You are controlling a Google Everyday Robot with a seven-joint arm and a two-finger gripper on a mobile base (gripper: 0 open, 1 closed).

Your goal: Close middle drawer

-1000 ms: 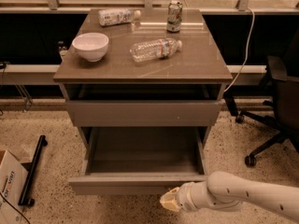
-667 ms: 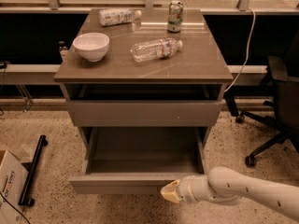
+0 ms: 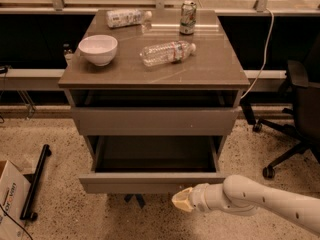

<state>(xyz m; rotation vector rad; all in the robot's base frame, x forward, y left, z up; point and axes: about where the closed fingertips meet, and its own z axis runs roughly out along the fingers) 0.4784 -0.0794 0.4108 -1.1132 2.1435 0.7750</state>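
Note:
The middle drawer [image 3: 150,182] is the wide grey-brown one with a low flat front panel. It stands pulled well out of the cabinet, and its shallow box looks empty. My gripper [image 3: 182,200] is a cream tip on the white arm coming in from the lower right. It sits just below and in front of the right part of the drawer's front panel, close to it or touching it. Above, the drawer with the taller front panel [image 3: 155,121] is slightly out.
On the cabinet top [image 3: 220,71] are a white bowl [image 3: 98,49], a lying clear bottle [image 3: 167,52], another lying bottle [image 3: 127,17] and a can [image 3: 188,18]. A black office chair [image 3: 297,119] stands at the right. A cardboard box [image 3: 9,204] and a black bar [image 3: 36,181] lie on the floor at the left.
My gripper has moved toward the cabinet with the drawer's front panel. The middle drawer's front now sits a little further in toward the cabinet.

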